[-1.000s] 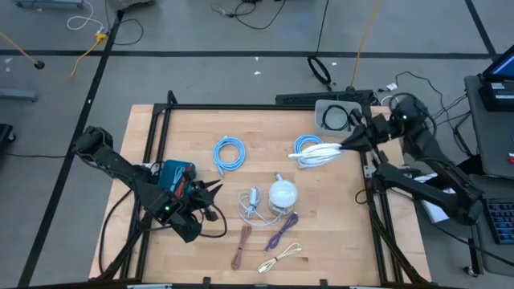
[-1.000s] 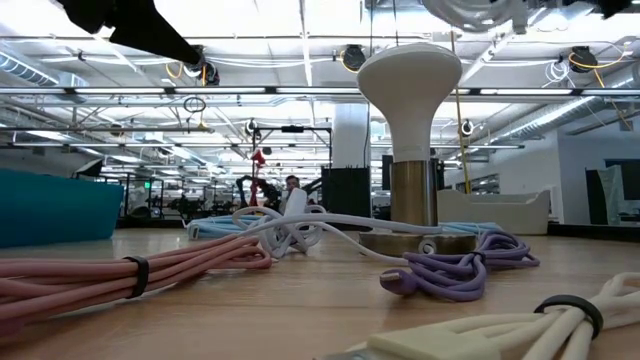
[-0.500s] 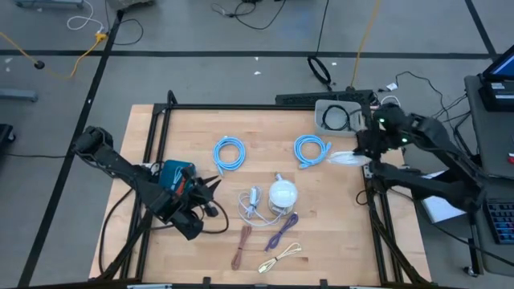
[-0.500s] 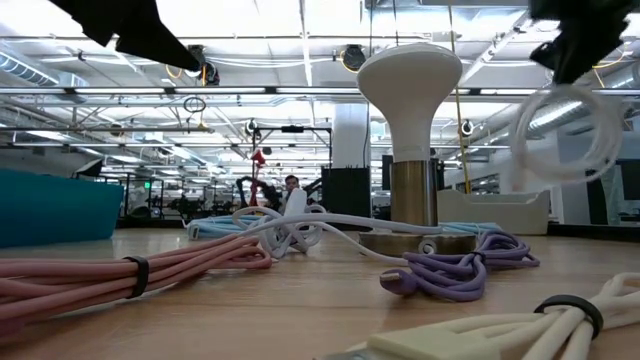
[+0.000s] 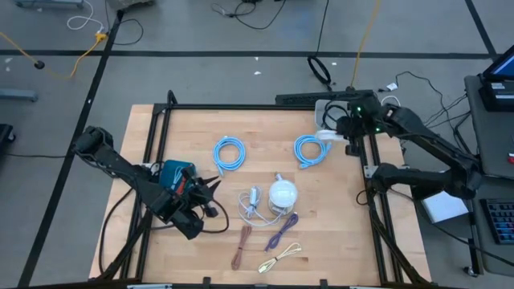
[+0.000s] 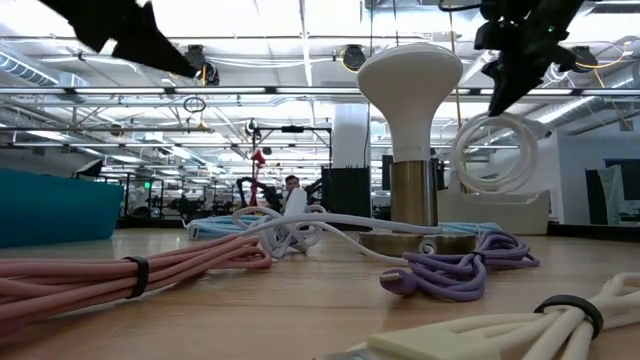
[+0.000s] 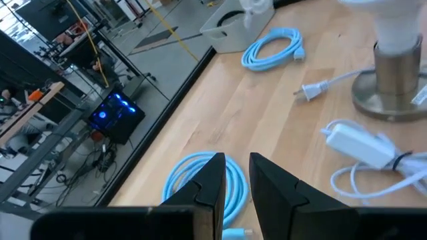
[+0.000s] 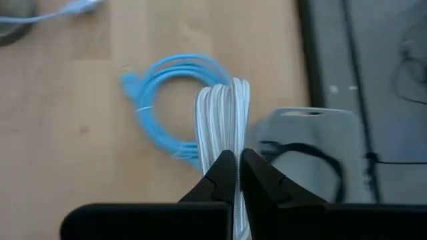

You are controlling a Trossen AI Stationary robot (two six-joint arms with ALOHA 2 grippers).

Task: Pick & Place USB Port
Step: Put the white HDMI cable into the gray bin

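My right gripper (image 5: 347,133) is over the table's far right part, beside the grey bin (image 5: 337,117), and is shut on a white coiled cable (image 5: 325,135). In the low view the gripper (image 6: 508,78) carries the coil (image 6: 495,152) as an upright ring. The right wrist view shows the coil (image 8: 223,113) above a light-blue coiled cable (image 8: 170,107) and the bin (image 8: 313,143), which holds a black cable. My left gripper (image 5: 212,193) waits over the near left part, open by a narrow gap (image 7: 237,175), touching nothing. My right gripper pinches the white coil's bundled strands (image 8: 225,141) between its two fingers, coming from above. The fingers lie across the strands. The coil is lifted clear and hangs below the fingers as a ring (image 6: 495,152), over the table's edge of the bin.
On the table lie two light-blue coils (image 5: 229,152) (image 5: 309,150), a white mushroom-shaped lamp (image 5: 282,193), a white charger with its cord (image 5: 250,205), a purple cable (image 5: 281,229), a pink cable (image 5: 241,245) and a cream cable (image 5: 281,257). Black frame rails (image 5: 373,201) line both sides.
My right gripper has carried the white coil off the right light-blue cable, first toward the table's right edge, then toward the far edge beside the grey bin. It has turned and come lower. The coil, stretched out sideways before, now hangs as a ring below the fingers.
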